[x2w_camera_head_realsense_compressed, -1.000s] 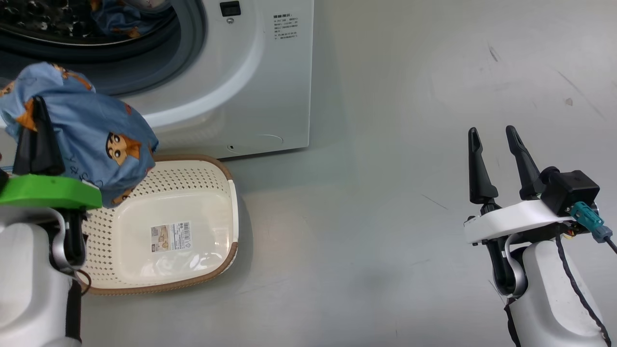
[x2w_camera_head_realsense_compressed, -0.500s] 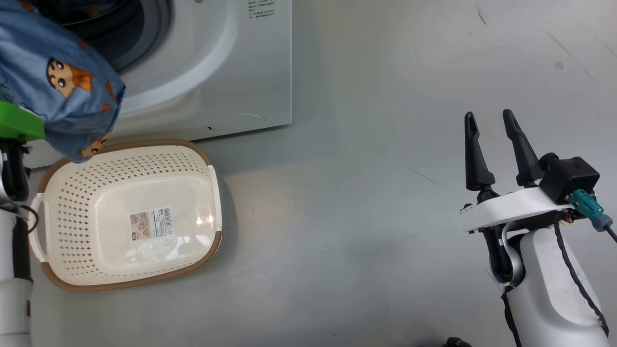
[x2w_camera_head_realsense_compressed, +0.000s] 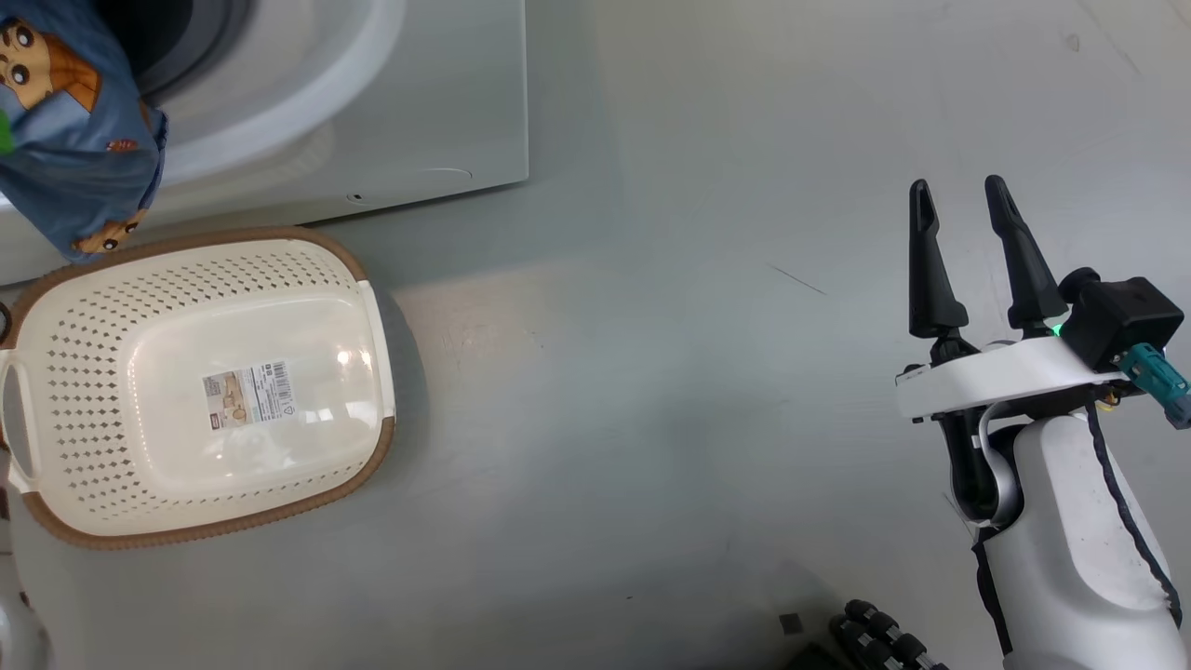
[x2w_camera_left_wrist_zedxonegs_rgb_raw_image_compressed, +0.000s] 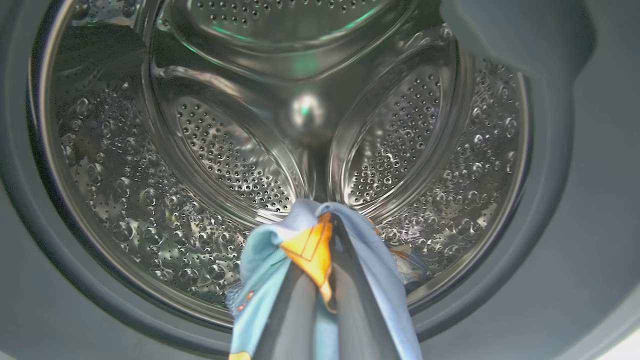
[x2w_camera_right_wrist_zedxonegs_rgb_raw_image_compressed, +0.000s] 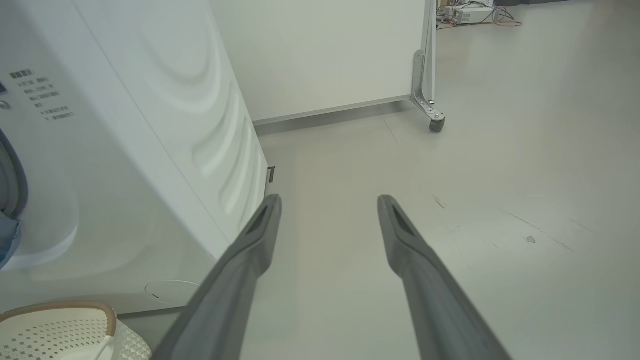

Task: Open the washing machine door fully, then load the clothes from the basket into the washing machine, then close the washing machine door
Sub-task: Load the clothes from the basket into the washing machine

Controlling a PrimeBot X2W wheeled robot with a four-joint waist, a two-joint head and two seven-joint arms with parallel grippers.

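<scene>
The drum (x2w_camera_left_wrist_zedxonegs_rgb_raw_image_compressed: pixel 225 150) is shiny metal with little holes and bumps. The clothes (x2w_camera_left_wrist_zedxonegs_rgb_raw_image_compressed: pixel 260 260) are soft blue cloth. The washing machine (x2w_camera_head_realsense_compressed: pixel 419 93) is smooth and white with a soft shine. The basket (x2w_camera_head_realsense_compressed: pixel 84 307) is cream plastic with holes. Its rim (x2w_camera_head_realsense_compressed: pixel 186 538) looks like brown woven straw, and a paper label (x2w_camera_head_realsense_compressed: pixel 247 395) sits on its glossy bottom. The floor (x2w_camera_head_realsense_compressed: pixel 651 372) is smooth, grey and a bit scuffed. The right gripper (x2w_camera_head_realsense_compressed: pixel 956 184) has dull black fingers (x2w_camera_head_realsense_compressed: pixel 929 279).
</scene>
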